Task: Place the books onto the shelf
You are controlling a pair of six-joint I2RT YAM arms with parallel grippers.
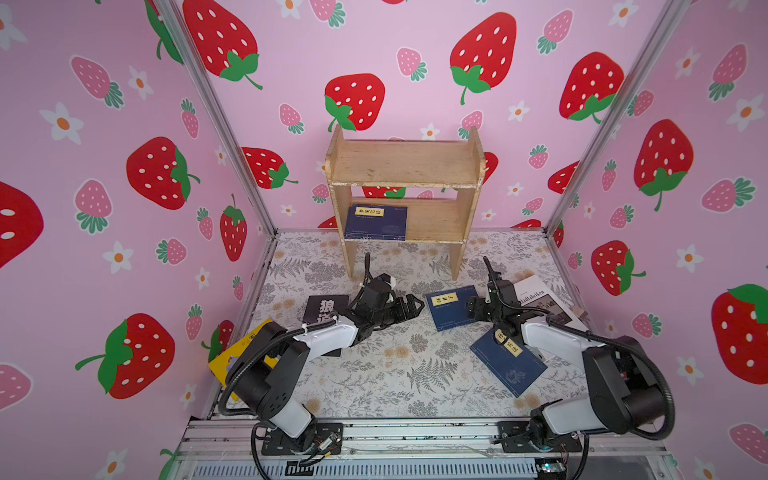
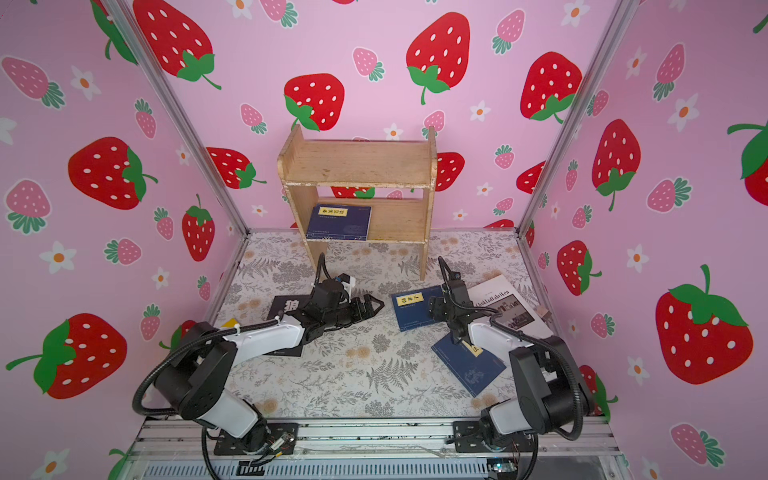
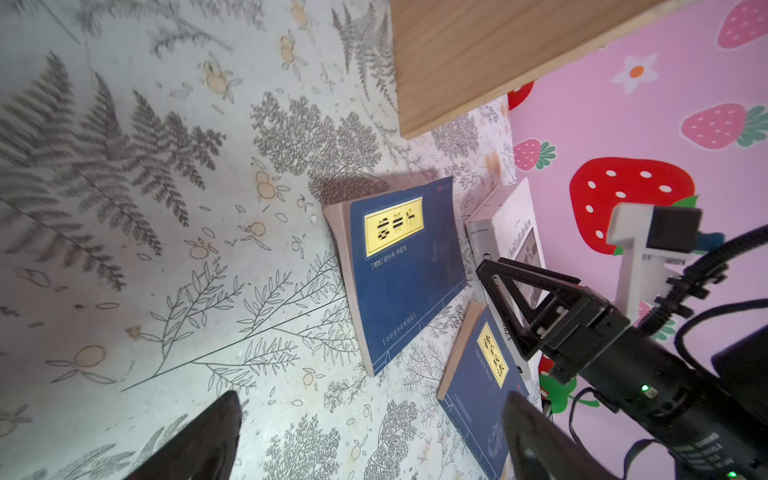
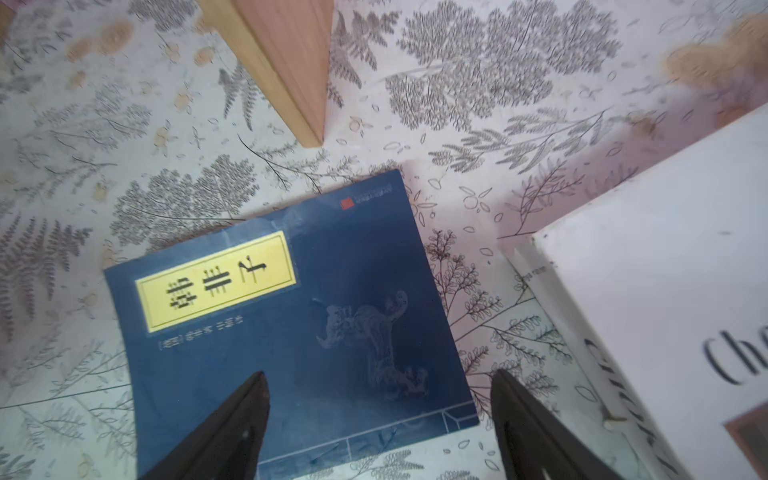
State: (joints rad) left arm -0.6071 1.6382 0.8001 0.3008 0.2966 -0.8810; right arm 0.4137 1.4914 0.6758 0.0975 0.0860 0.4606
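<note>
My left pincer [image 3: 372, 399] is spread wide and empty, low over the worktop [image 1: 395, 374], with its tips aimed at the middle navy book [image 1: 451, 307]. My right pincer [image 4: 380, 374] is spread too and grips nothing; one finger is over that book's cover and the other is past its edge. The book lies flat, cover up, its long axis across the worktop and its top end toward my left arm. Its yellow label reads 韩非子.

A second navy book [image 1: 509, 365] lies slantwise nearer my right arm. The white book [image 2: 505, 307], titled Chokladfabriken, lies flat at the worktop's right side. A third navy book [image 1: 376, 222] lies flat at the left end of the lower tier of the shelf [image 1: 405, 166], long axis along the board. The black book [image 1: 324, 309] shows a white 狼. The yellow book [image 1: 226, 361] lies partly under my left arm.
</note>
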